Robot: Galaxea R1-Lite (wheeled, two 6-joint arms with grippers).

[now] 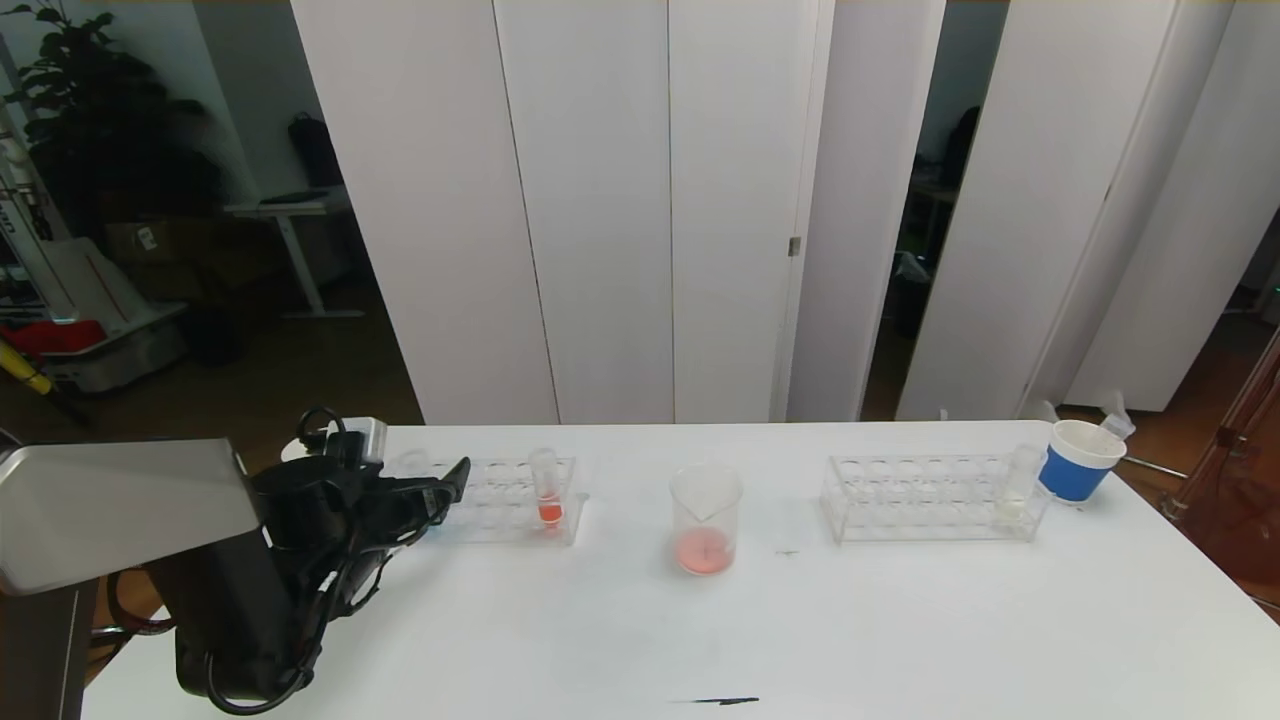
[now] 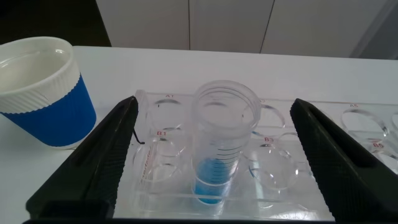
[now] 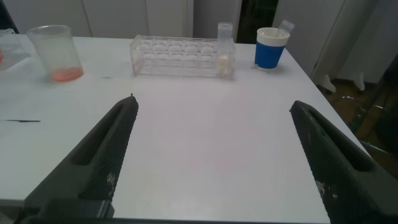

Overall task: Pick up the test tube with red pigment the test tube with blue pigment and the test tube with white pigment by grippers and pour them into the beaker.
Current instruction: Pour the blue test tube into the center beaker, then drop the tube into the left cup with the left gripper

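Note:
The test tube with blue pigment (image 2: 219, 163) stands upright in the left clear rack (image 2: 163, 107). My left gripper (image 2: 214, 104) is open, one finger on each side of the tube and not touching it. In the head view this gripper (image 1: 442, 488) sits at the rack's left end and hides that tube. The test tube with red pigment (image 1: 547, 494) stands in the same rack. The beaker (image 1: 705, 520), holding some pinkish-red liquid, is at the table's middle. The test tube with white pigment (image 1: 1016, 488) stands at the right end of the right rack (image 1: 925, 498). My right gripper (image 3: 214, 104) is open over bare table.
A white paper cup with a blue band (image 2: 42, 93) stands just beside the left rack. Another such cup (image 1: 1078, 460) stands past the right rack near the table's right edge. A dark mark (image 1: 722, 701) lies near the front edge.

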